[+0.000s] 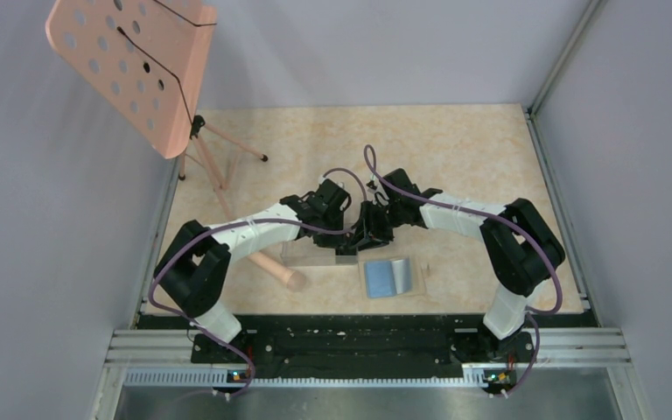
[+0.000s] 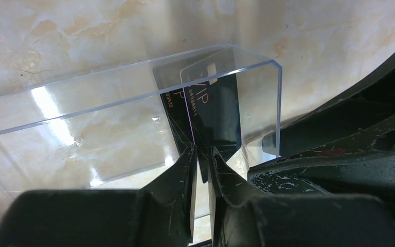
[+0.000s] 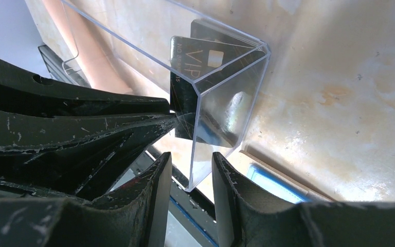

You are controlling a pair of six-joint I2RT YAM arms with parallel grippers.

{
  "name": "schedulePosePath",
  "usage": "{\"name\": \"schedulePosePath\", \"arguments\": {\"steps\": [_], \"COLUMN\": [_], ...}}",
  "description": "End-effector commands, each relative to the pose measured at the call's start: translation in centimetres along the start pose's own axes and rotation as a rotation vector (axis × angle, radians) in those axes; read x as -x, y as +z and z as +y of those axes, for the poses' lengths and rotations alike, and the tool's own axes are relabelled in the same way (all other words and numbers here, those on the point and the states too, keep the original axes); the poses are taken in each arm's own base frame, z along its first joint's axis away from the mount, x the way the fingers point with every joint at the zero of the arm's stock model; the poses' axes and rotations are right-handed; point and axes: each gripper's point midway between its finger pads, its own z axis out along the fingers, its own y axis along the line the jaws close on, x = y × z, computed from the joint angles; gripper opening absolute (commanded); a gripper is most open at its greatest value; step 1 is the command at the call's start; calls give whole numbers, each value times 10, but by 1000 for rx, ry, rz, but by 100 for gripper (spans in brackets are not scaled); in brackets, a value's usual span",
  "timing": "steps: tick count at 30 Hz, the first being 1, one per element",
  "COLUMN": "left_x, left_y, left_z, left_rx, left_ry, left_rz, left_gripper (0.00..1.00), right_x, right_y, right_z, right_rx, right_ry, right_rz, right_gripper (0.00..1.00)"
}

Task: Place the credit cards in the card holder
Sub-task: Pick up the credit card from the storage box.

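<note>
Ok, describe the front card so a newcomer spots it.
A clear box lies at the table's middle. Two dark cards sit in its right end. The front card shows VIP lettering and a chip; the back card is mostly hidden.

- Cut off by the left edge of the left wrist view: the far end of the clear box (image 2: 82, 134).
- Mostly covered by the front one: the rear of the two credit cards (image 2: 213, 108); lower edges lost behind the left gripper (image 2: 201, 170).
- Unclear whether its fingers touch the card edge standing between them.
- Only a blue sliver of the card holder (image 3: 280, 184) in the right wrist view, the rest behind the right gripper (image 3: 189, 175).
- Buried under both wrists from above: cards and fingertips.
- Cropped at the top edge: pink perforated panel (image 1: 131, 61).
</note>
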Motion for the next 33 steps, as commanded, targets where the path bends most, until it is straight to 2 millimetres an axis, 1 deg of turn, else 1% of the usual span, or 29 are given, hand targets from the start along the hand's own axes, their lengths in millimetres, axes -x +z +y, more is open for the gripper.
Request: {"name": "schedulePosePath", "arguments": {"steps": [1, 11, 13, 15, 19, 22, 24, 30, 33], "left_x": [18, 20, 18, 15, 8, 4, 3, 0, 0], "left_y": [-10, -14, -11, -7, 2, 7, 9, 13, 14], "left_z": [-30, -35, -34, -31, -23, -19, -18, -20, -21], "left_rx": [-143, -188, -185, -169, -132, -113, -112, -145, -166], "left_ry": [-29, -42, -45, -47, -60, -65, -65, -90, -103], "left_rz": [-89, -114, -109, -96, -61, -47, -42, -28, -31], "left_gripper": [19, 22, 25, 25, 23, 17, 14, 20, 18], "right_x": [5, 6, 6, 6, 6, 7, 7, 9, 9], "right_y": [-11, -12, -12, -12, -13, -14, -14, -17, -18], "right_z": [28, 29, 29, 30, 30, 31, 31, 34, 34], "right_rx": [77, 78, 78, 78, 76, 76, 75, 78, 76], "right_ry": [-73, -75, -75, -76, -78, -79, -82, -93, -94], "right_rz": [-35, -38, -38, -38, -37, -40, -40, -48, -51], "right_gripper": [34, 34, 34, 34, 34, 34, 35, 35, 35]}}
